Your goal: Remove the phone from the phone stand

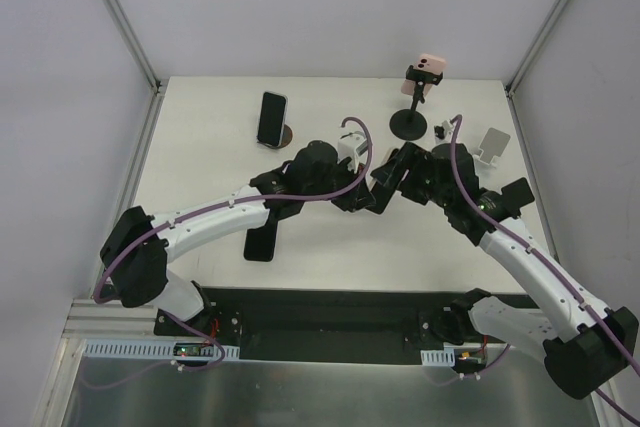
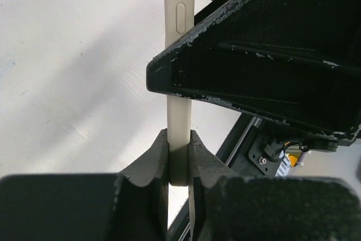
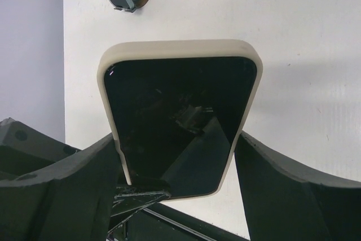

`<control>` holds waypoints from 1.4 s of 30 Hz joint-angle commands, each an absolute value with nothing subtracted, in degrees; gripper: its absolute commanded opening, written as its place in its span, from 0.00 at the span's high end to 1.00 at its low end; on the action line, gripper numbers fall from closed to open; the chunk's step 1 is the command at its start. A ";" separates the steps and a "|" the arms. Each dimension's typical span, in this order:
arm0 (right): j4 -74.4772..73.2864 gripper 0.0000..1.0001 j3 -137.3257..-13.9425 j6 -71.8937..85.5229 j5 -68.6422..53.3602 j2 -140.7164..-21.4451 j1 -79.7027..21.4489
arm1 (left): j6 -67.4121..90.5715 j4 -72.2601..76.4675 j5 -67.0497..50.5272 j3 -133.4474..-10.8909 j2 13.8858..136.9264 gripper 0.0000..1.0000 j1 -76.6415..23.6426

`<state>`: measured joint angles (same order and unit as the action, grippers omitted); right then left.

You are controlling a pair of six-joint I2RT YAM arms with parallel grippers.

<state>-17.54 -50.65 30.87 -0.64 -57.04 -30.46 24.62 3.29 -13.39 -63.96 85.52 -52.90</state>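
Hanging clear above the white counter point(image 1: 330, 97), the cream-cased phone point(image 3: 180, 122) is pinched by left fingers point(image 2: 152, 162) and right fingers point(image 3: 271, 179); removal looks done.

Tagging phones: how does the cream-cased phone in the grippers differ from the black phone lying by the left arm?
The cream phone is held on edge above the table, clamped by the left gripper; the black phone lies flat, untouched. The cream phone shows a pale case around a dark screen; the black phone looks all dark. Both are rounded-corner slabs.
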 commanded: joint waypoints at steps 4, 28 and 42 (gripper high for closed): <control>-12.13 0.11 -52.03 25.93 -3.61 -55.20 -30.85 | 24.17 2.46 -6.16 -63.38 82.54 1.00 -52.56; -15.82 0.04 -47.99 16.96 -0.61 -50.36 -30.23 | 41.21 -2.20 -6.77 -34.64 63.46 1.00 -40.78; -15.73 0.04 -46.41 17.58 -1.14 -50.10 -30.15 | 44.91 -4.92 -7.73 -29.62 62.14 1.00 -39.29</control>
